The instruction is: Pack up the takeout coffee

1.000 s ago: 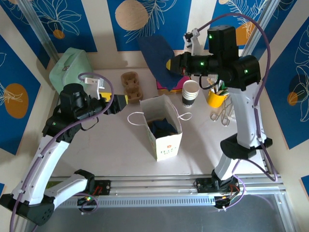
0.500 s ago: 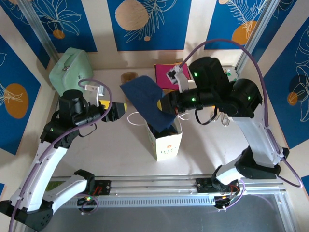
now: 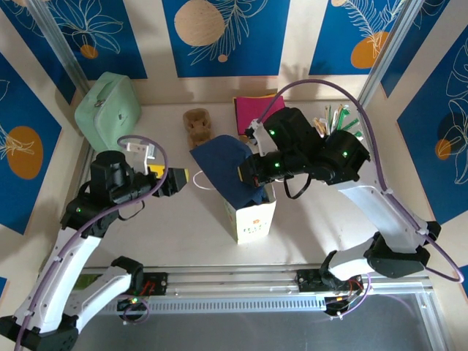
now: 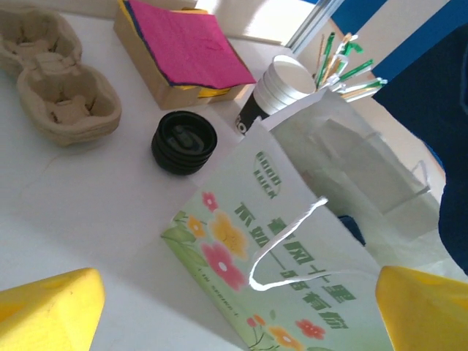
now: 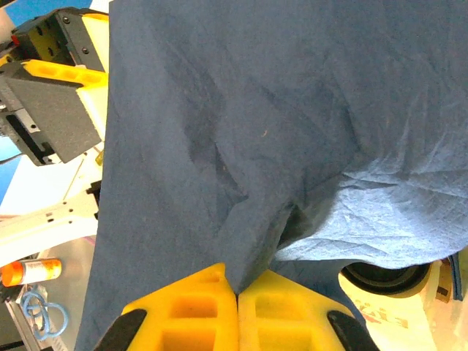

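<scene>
- The right gripper is over the mouth of the white paper bag with a floral print and cord handles, which stands upright near the table's middle.
- In the right wrist view, the right gripper has its yellow fingers pressed together on a fold of the dark blue cloth sheet. The sheet hangs over the bag's mouth.
- A stack of loose black lids shows under the sheet's lower edge. It stands on the table outside the bag.
- The left gripper is just left of the bag, jaws spread wide and holding nothing.
- In the left wrist view, the bag is between the spread fingers of the left gripper.
- Beyond the bag lie a stack of loose black lids, a stack of white-and-dark lidless cups, a pink napkin pile and a brown moulded-pulp cup carrier.
</scene>
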Controlling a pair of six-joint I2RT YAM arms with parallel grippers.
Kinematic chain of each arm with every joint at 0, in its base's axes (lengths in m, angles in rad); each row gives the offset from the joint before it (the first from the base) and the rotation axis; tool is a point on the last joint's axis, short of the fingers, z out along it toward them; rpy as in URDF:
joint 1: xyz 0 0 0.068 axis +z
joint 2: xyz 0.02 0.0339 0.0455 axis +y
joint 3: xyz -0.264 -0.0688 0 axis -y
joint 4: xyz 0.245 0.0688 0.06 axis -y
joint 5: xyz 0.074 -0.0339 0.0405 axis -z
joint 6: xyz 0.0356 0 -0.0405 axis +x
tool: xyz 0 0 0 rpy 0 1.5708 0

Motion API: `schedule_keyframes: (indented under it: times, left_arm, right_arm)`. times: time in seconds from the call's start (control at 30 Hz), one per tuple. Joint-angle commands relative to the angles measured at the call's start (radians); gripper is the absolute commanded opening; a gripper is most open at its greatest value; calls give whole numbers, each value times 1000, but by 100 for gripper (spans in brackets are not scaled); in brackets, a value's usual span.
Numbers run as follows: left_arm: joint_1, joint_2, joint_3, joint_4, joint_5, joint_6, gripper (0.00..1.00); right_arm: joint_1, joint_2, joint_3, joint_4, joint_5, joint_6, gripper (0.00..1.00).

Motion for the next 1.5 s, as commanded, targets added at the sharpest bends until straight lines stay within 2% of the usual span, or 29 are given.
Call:
schedule_keyframes:
  times: [0.0, 0.97, 1.47]
  left_arm:
    - [8, -23, -15, -27, -42, -10, 95]
    - [8, 26, -5, 67, 112, -36, 95]
    - [7, 25, -24, 77, 111, -37, 95]
  right_arm:
    - [1, -1, -19, 34, 24, -24, 0]
    - [-63, 163, -166, -30, 65, -65, 0]
    - [-71, 220, -237, -26, 105, -55, 0]
